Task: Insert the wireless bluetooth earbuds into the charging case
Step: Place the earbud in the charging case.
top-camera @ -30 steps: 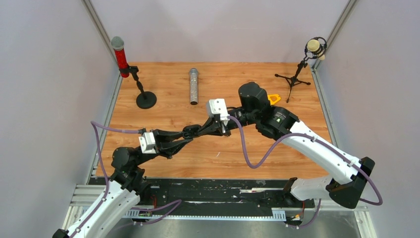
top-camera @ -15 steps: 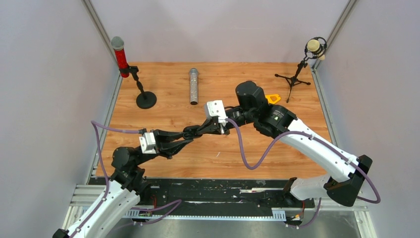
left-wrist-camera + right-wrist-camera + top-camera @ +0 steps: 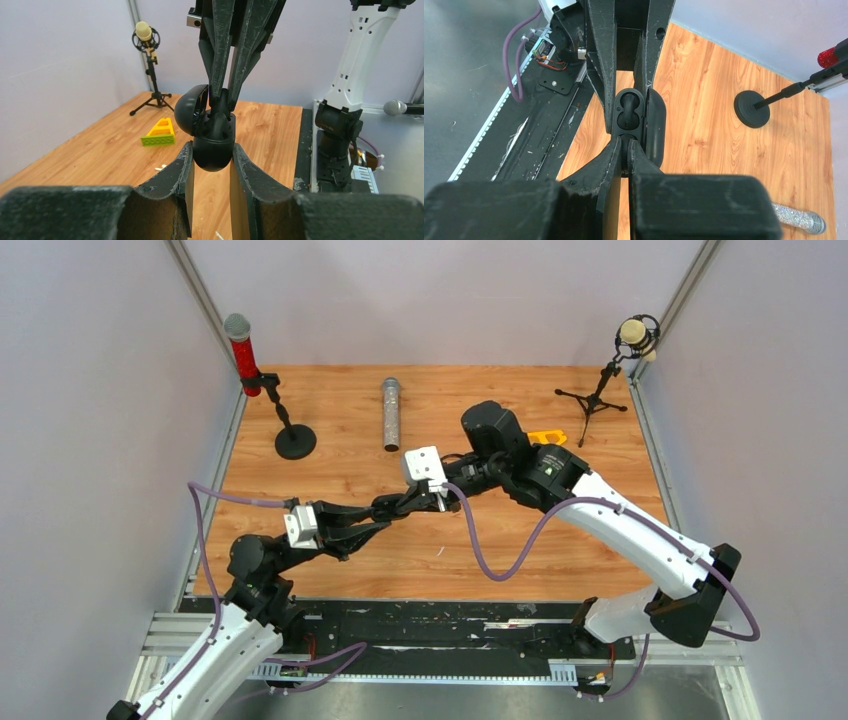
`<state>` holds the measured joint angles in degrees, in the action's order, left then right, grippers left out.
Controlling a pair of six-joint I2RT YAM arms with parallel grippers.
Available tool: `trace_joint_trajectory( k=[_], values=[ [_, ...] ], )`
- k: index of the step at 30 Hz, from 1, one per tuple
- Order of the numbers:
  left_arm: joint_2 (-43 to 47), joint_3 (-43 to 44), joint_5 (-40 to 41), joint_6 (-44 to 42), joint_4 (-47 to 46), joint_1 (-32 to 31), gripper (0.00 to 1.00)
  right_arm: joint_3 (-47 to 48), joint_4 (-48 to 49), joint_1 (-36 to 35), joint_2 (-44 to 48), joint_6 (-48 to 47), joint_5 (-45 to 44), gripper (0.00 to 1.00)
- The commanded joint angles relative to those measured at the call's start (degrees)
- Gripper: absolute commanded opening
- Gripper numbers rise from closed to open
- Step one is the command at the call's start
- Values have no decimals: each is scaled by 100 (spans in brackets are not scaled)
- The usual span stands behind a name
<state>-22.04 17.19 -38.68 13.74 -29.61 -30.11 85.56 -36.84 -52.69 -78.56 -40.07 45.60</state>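
My left gripper (image 3: 212, 150) is shut on the rounded bottom of a black charging case (image 3: 214, 152) and holds it above the table, lid (image 3: 189, 111) open. My right gripper (image 3: 625, 145) comes at the case's open top, jaws nearly shut on a small black earbud (image 3: 626, 149) at the case's mouth. Another black earbud (image 3: 628, 107) sits in a well of the case (image 3: 620, 125). From above, the two grippers meet at mid-table (image 3: 442, 498). Small white bits (image 3: 161, 167) lie on the wood, too small to identify. The other earbuds are out of view.
A yellow and green wedge block (image 3: 547, 438) lies behind the right arm. A silver microphone (image 3: 390, 413) lies at the back middle. A red microphone on a round stand (image 3: 294, 440) is back left, and a tripod microphone (image 3: 598, 390) back right.
The right arm has swung a little to the left, but the spot where the two grippers meet has stayed in place. Both grips are unchanged.
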Motion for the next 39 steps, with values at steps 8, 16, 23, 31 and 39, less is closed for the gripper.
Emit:
trace_joint_trajectory(
  k=[8,16,23,31,39],
  values=[
    [15,46,68,15,-313,23,0,557,-779,-219,-297,-497,-365,0],
    [28,52,69,-7,-285,23,0,641,-860,-304,-358,-484,-593,23],
    [9,53,83,9,-258,23,0,676,-759,-308,-344,-359,-555,34],
    [0,59,80,24,-236,27,0,633,-508,-312,-235,-213,-549,42],
    [-6,67,127,49,-213,23,0,451,-179,-312,-57,-135,-510,51]
  ],
)
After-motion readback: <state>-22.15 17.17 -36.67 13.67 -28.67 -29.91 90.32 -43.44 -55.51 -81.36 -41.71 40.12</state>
